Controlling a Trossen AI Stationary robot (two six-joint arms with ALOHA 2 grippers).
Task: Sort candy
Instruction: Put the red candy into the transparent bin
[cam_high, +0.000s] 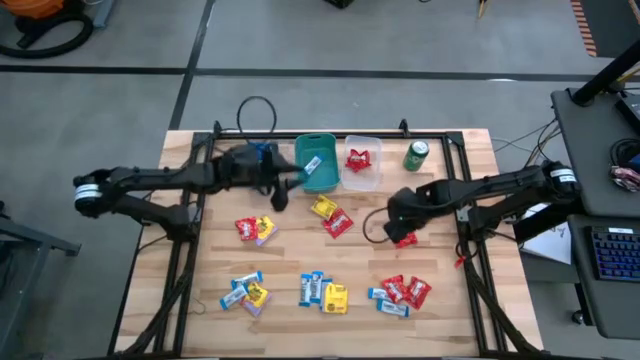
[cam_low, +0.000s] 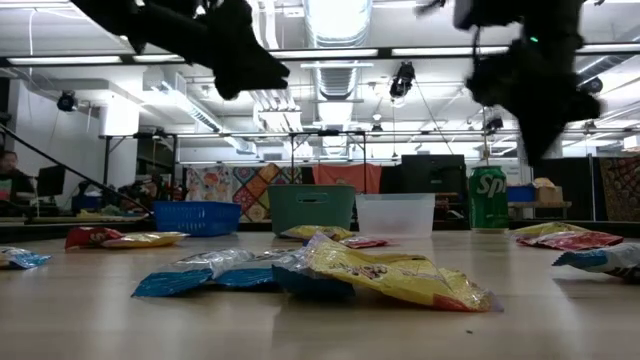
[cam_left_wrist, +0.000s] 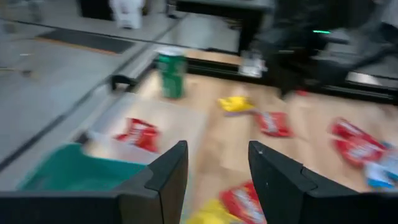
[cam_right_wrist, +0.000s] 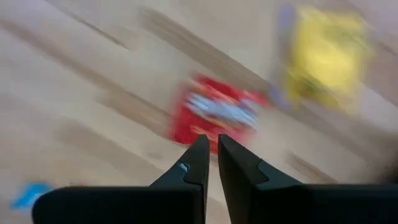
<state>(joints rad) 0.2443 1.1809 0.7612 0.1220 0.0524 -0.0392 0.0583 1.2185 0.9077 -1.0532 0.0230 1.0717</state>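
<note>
Candy (cam_low: 385, 275) lay scattered across the worktop (cam_high: 290, 255), with pieces already in the teal bin (cam_high: 318, 162) and clear bin (cam_high: 362, 163). Left claw (cam_left_wrist: 214, 180) hovered spread beside the teal bin. Right claw (cam_right_wrist: 210, 163), fingers pressed together, hung above a red packet (cam_right_wrist: 214, 117).

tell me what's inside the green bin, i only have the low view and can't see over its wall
Observer: One light blue-white candy packet lies in the green bin.
Operator: and the clear bin next to it
Observer: The clear bin holds red candy packets.
Operator: is the left gripper carrying anything
Observer: No, the left gripper is open with nothing between its fingers.
</note>
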